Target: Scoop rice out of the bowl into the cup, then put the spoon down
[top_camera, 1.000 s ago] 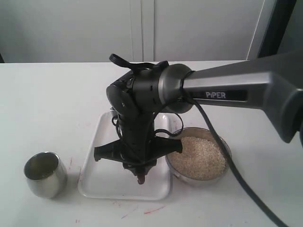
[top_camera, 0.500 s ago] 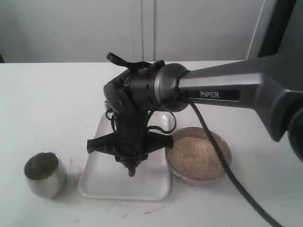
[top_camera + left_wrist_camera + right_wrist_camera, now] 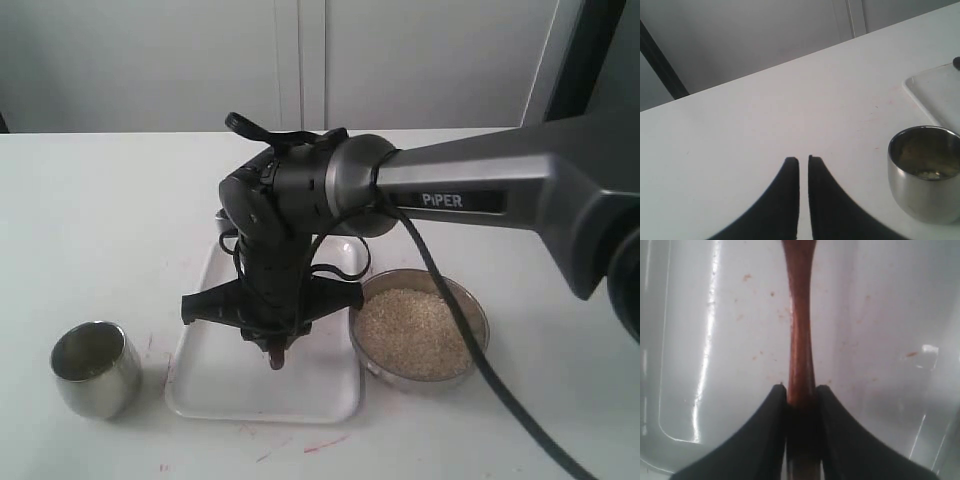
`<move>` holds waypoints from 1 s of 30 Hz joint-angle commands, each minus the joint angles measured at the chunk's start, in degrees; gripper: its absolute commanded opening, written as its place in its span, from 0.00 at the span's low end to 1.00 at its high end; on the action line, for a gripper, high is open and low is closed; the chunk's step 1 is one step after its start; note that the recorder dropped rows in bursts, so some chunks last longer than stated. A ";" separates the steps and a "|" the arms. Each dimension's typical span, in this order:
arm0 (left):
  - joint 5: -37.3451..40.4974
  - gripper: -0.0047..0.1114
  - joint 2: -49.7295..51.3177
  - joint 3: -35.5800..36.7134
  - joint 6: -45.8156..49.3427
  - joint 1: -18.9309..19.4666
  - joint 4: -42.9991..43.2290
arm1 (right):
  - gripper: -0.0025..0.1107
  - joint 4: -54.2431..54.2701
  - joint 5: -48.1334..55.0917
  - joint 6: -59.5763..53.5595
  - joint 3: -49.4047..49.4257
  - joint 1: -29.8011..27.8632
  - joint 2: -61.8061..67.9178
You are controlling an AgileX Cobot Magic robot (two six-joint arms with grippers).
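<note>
The right gripper (image 3: 277, 343) points down over the white tray (image 3: 205, 390), its jaws clamped on the handle of the spoon (image 3: 800, 330) – the right wrist view shows the reddish-brown wood pinched between the two fingers, running out over the tray's stained surface. In the exterior view only a dark red end of the spoon (image 3: 277, 360) shows below the gripper. The bowl (image 3: 481, 318) sits just to the right of the tray, filled with rice (image 3: 415, 332). The cup (image 3: 95, 368) stands upright on the table (image 3: 100, 220), left of the tray. The left gripper (image 3: 803, 161) rests near the cup (image 3: 925, 175) – jaws nearly together, holding nothing
</note>
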 commanded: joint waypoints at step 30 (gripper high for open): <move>-0.34 0.16 -0.05 -0.33 -0.08 -0.16 -0.64 | 0.02 7.70 19.74 -26.69 10.12 11.20 -36.39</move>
